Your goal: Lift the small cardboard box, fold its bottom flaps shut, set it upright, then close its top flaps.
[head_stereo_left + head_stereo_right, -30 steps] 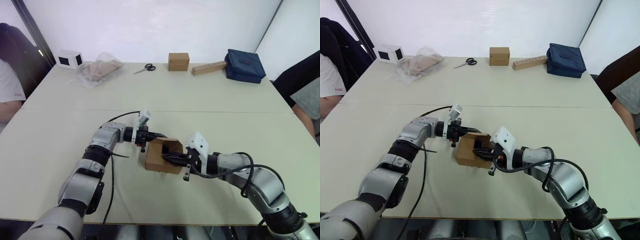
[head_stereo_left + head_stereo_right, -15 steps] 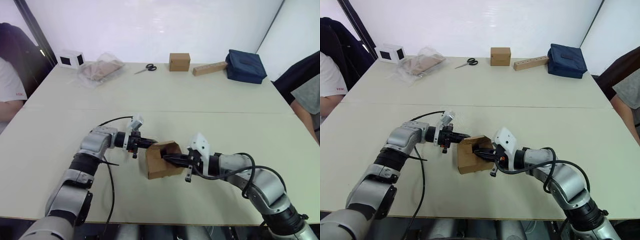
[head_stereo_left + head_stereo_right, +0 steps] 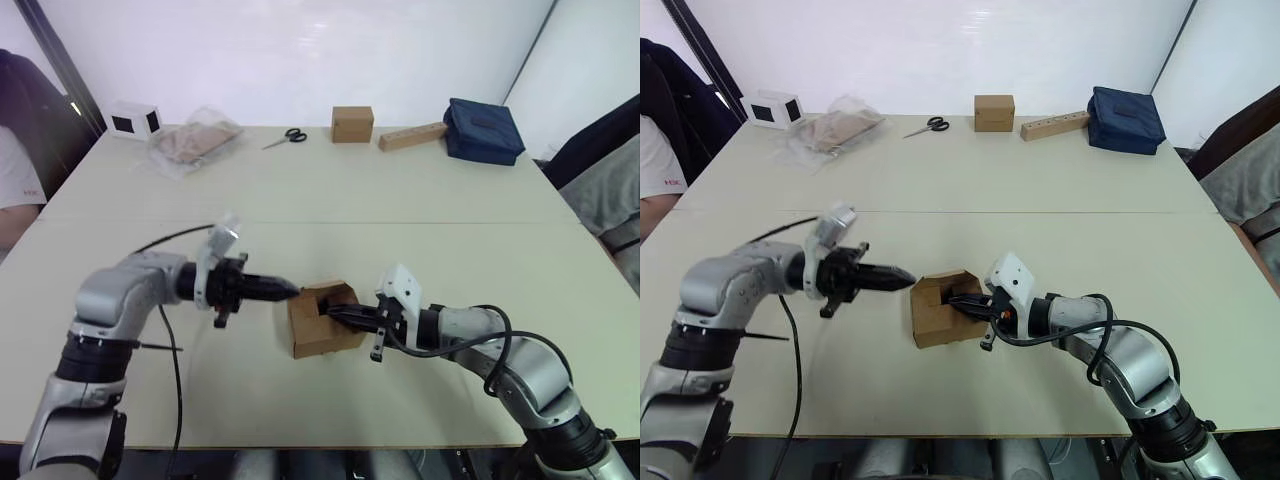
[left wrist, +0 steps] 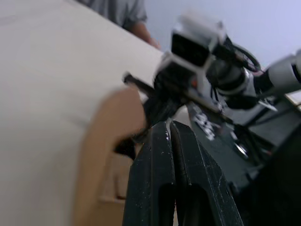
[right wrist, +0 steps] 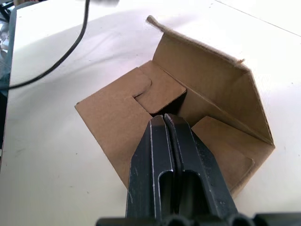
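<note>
The small cardboard box [image 3: 320,325] stands upright on the table near the front edge, one end facing up. At that end two flaps [image 5: 162,89] are folded inward and one large flap [image 5: 207,77] stands open; I cannot tell whether these are the bottom flaps or the top flaps. The other end is hidden. My right gripper [image 3: 331,312] is shut, its tips [image 5: 163,117] pressed against the folded-in flaps. My left gripper [image 3: 292,291] is shut and empty, pointing right, its tip at the box's upper left edge [image 4: 110,136]; contact is unclear.
Along the far edge stand a white box with black squares [image 3: 132,118], a plastic bag [image 3: 195,142], scissors [image 3: 282,137], a brown cube box [image 3: 352,123], a wooden block [image 3: 412,136] and a navy bag [image 3: 484,130]. People sit at the left [image 3: 15,190] and the right [image 3: 620,190].
My left arm has drawn back to the left, its gripper rising by the box's left edge. The right gripper stays pressed into the flaps. The box has turned slightly.
</note>
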